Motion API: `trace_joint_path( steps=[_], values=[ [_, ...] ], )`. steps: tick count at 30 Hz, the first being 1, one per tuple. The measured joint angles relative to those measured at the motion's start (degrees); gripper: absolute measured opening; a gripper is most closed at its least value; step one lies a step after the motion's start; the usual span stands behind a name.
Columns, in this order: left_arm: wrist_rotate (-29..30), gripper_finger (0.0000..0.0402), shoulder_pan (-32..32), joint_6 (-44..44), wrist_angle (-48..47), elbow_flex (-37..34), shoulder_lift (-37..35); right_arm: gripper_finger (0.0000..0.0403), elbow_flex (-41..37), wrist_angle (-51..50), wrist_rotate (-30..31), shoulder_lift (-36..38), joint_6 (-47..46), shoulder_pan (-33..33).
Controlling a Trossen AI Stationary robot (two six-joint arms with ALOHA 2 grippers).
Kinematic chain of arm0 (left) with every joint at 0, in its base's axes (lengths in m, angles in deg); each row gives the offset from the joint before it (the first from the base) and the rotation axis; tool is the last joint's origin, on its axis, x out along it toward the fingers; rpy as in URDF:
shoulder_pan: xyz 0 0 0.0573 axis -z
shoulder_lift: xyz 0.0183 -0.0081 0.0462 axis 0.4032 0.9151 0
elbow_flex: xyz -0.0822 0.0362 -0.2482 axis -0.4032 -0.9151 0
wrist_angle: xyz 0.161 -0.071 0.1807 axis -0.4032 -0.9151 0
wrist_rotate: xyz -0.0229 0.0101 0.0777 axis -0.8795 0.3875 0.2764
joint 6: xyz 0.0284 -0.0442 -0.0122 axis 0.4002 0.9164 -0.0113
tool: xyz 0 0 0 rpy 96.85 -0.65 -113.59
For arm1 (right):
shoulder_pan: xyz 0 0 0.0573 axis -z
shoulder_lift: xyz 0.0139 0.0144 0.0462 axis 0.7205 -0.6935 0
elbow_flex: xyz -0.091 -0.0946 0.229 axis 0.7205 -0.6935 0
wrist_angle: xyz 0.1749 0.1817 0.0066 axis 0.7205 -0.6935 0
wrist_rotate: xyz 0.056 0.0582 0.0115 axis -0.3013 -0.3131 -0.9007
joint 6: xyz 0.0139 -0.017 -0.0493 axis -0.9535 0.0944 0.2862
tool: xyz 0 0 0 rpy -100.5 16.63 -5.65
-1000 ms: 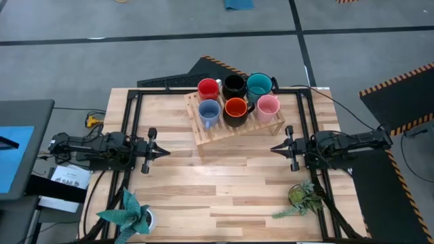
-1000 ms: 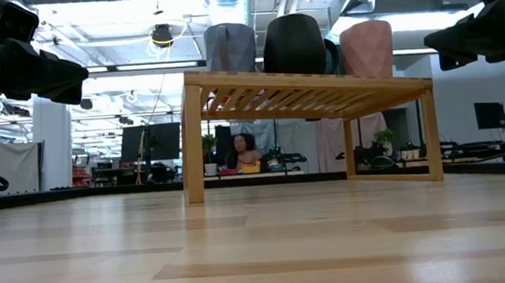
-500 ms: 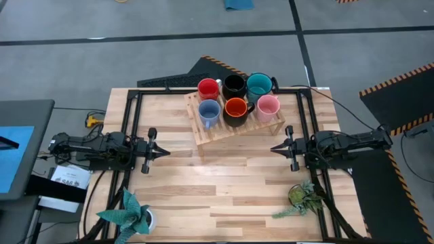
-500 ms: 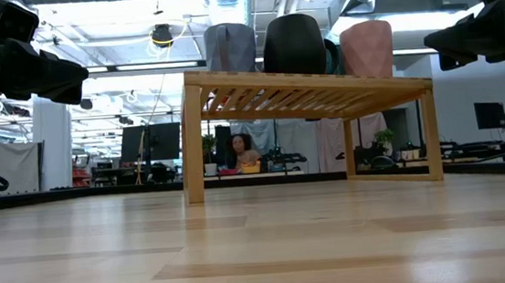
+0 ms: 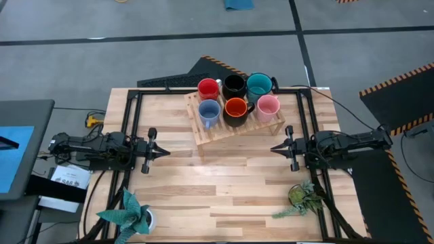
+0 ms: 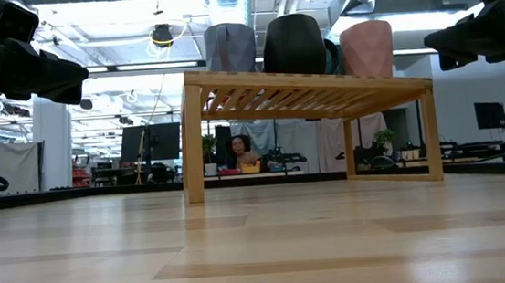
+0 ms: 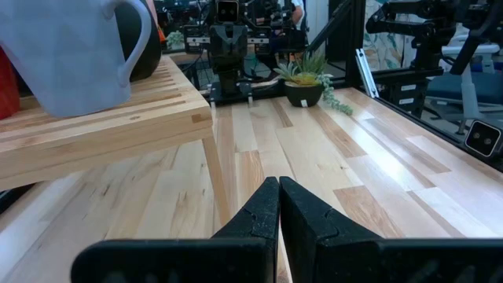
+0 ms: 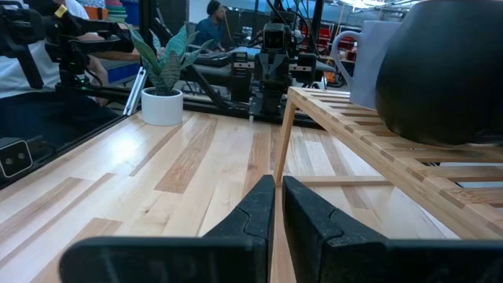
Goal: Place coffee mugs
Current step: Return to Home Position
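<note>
Six mugs stand upright on a slatted wooden rack at the table's far middle: red, black and teal in the back row, light blue, black with an orange-red inside, and pink in front. My left gripper is shut and empty above the table's left side, pointing right. My right gripper is shut and empty at the right side, pointing left. The light blue mug shows in the left wrist view, and a dark mug in the right wrist view.
A potted plant with broad teal-green leaves stands at the near left corner. A small trailing green plant stands at the near right. Bare wood lies between the two grippers and in front of the rack. A person sits in the room beyond.
</note>
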Motion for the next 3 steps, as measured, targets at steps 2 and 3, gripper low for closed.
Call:
trace_joint_path(
  steps=[2,3],
  values=[
    [0.0,0.0,0.0,0.0,0.0,0.0,0.0,0.0054,0.0,0.0,0.0,0.0,0.0,0.0],
    [0.0,0.0,0.0,0.0,0.0,0.0,0.0,0.0054,0.0,0.0,0.0,0.0,0.0,0.0]
  ],
)
